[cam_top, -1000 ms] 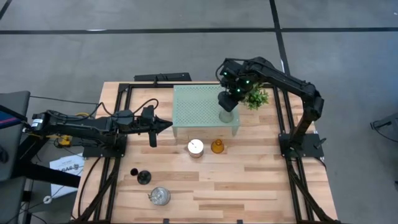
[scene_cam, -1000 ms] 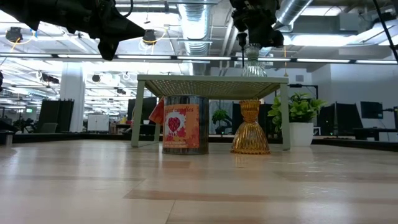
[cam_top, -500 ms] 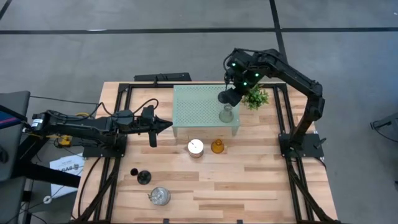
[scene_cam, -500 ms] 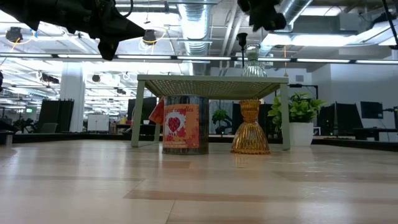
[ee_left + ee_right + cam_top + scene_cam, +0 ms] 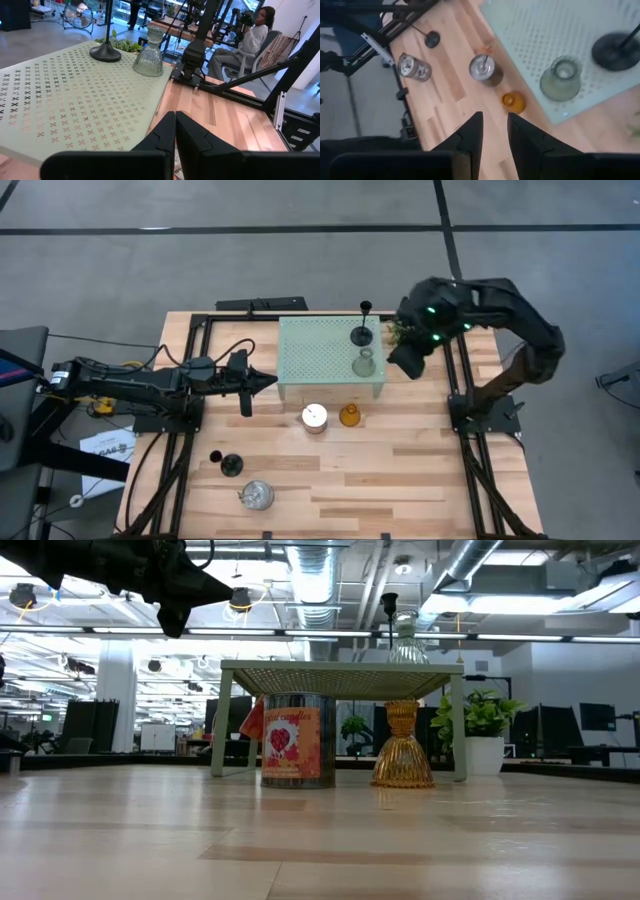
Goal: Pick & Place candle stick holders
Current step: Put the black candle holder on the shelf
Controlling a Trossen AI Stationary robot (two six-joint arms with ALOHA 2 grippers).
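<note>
The pale green perforated stand [image 5: 325,355] bears the clear glass holder [image 5: 365,363] and a black stemmed holder [image 5: 362,334], both upright on their bases. An orange-labelled jar [image 5: 315,417] and the amber glass holder [image 5: 349,416] stand on the table just in front of the stand. Another black stemmed holder [image 5: 231,464] and a silvery cup [image 5: 257,496] stand near the front left. My right gripper [image 5: 405,361] hangs open and empty, raised, to the right of the stand. My left gripper [image 5: 266,383] is shut and empty by the stand's left edge.
A small green potted plant [image 5: 482,730] stands at the stand's far right corner, partly under my right arm in the high view. Black frame rails [image 5: 455,370] run along both table sides. A person [image 5: 250,35] sits in the room beyond the table.
My right gripper has risen from over the clear glass holder and swung toward the table's right edge, clear of the stand. The clear glass holder stays upright on the stand. The black stemmed holder behind it now shows.
</note>
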